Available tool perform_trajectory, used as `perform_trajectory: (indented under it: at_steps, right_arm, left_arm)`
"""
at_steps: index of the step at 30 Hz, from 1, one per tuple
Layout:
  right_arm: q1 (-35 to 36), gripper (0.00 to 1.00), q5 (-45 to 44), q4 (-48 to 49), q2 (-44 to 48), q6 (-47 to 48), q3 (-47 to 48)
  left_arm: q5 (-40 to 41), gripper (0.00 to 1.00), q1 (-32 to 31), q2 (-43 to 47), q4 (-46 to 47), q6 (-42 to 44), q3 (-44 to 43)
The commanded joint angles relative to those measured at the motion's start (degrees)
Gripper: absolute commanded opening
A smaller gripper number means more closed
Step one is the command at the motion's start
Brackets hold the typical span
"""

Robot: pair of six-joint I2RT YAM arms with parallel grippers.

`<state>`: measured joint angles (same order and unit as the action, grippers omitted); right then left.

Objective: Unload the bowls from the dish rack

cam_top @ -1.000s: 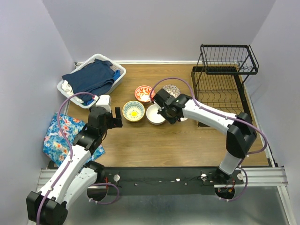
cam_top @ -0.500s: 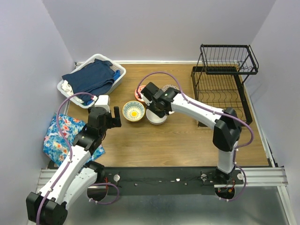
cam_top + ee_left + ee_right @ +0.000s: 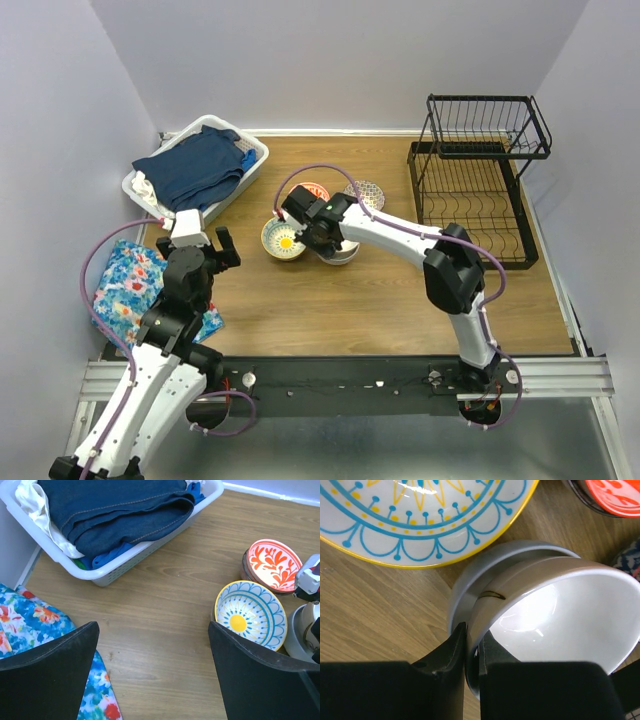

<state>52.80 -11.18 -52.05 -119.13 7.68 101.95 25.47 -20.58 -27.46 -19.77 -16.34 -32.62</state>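
**Bowls grouped mid-table, rack at the far right**

The table (image 3: 330,310) is a wood-grain board, walled on three sides by plain pale lilac panels, with a white strip along the foot of the back wall. A metal rail runs along the near edge, where both arms are mounted.

The dish rack (image 3: 480,170), black wire in two tiers, stands in the far right corner. The bowls sit well apart from it, clustered near the middle of the board. A yellow-rimmed bowl (image 3: 284,238) with blue line patterns rests flat on the wood. A red leaf-patterned bowl (image 3: 274,565) lies just behind it and looks nested in a dark-rimmed one. A dark patterned bowl (image 3: 365,193) is further right.

The right gripper (image 3: 471,645) is pinched on the near rim of a white bowl (image 3: 560,615), one finger inside and one outside. That bowl sits tilted inside a pale grey bowl (image 3: 485,565), just beside the yellow-rimmed one.

The left gripper (image 3: 152,630) hangs above bare wood with its fingers (image 3: 55,655) spread wide and nothing between them.

A white laundry basket (image 3: 134,187) with folded denim stands in the far left corner. A blue floral cloth (image 3: 125,295) lies at the left edge, partly under the left arm.
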Motion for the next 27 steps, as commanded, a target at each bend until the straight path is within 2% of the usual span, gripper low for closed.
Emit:
perform_trajectory:
  at_steps: [1,5,8,17,27]
  right_arm:
    - [0.3,0.09,1.3,-0.5,-0.8,-1.4,2.7]
    - [0.2,0.31,1.5,-0.6,-0.8,-2.2,2.4]
    - [0.2,0.38,1.2,-1.5,-0.8,-2.8,3.2]
    - [0.5,0.48,2.6,-2.7,1.1,-5.4,4.9]
    - [0.5,0.53,4.1,-3.1,3.2,-7.6,3.8]
  left_arm:
    - [2.0,0.99,0.4,-1.8,-0.1,-0.4,0.3]
    - [1.5,0.99,0.4,-2.0,0.1,-0.3,0.5]
    - [1.3,0.99,0.5,-2.0,0.2,-0.2,0.5]
    - [0.5,0.99,0.6,-2.8,0.3,-0.1,0.5]
    - [0.2,0.99,0.6,-3.4,0.3,-0.2,0.5]
